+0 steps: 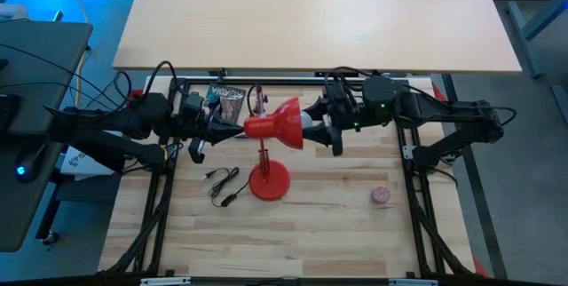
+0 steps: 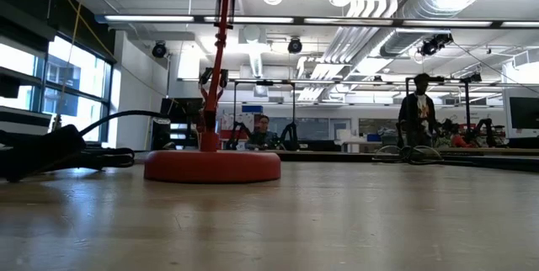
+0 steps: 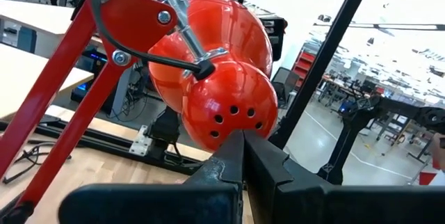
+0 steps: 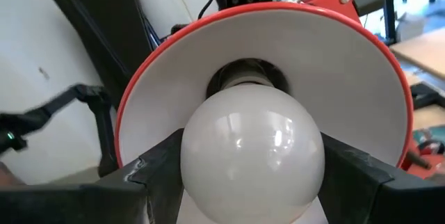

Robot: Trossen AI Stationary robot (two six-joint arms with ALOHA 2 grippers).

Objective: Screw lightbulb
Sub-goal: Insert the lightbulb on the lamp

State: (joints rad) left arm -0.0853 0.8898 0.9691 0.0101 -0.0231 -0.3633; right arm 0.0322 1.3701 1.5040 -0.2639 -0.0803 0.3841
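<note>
A red desk lamp stands on its round base (image 1: pixel 268 182) mid-table, and its shade (image 1: pixel 286 124) is tipped level, mouth toward the table's right. The white lightbulb (image 4: pixel 254 147) sits in the shade's mouth, its neck at the dark socket (image 4: pixel 243 76). My right gripper (image 4: pixel 254 179) comes from the right and is shut on the bulb. My left gripper (image 3: pixel 242 156) is shut and lies level behind the lamp head, at its vented red rear dome (image 3: pixel 226 106). The low view shows only the lamp's base (image 2: pixel 212 166) and stem. My left gripper's shut fingertips (image 3: pixel 240 139) meet the lower back of the lamp head's rear dome (image 3: pixel 236 123), level, from the table's left. The lamp head hangs on its arm above the table. My right gripper pinches the bulb's round globe at its widest part (image 4: pixel 198 158) between its two fingers (image 4: pixel 156 165), level, from the table's right. The bulb points into the shade, its neck at the socket, clear of the table.
A small pink ball (image 1: pixel 380 195) lies on the table to the right of the lamp. The lamp's black cord and switch (image 1: pixel 222 184) lie left of the base. A dark packet (image 1: pixel 227 99) lies at the far edge. People stand far off in the room (image 2: pixel 417 115).
</note>
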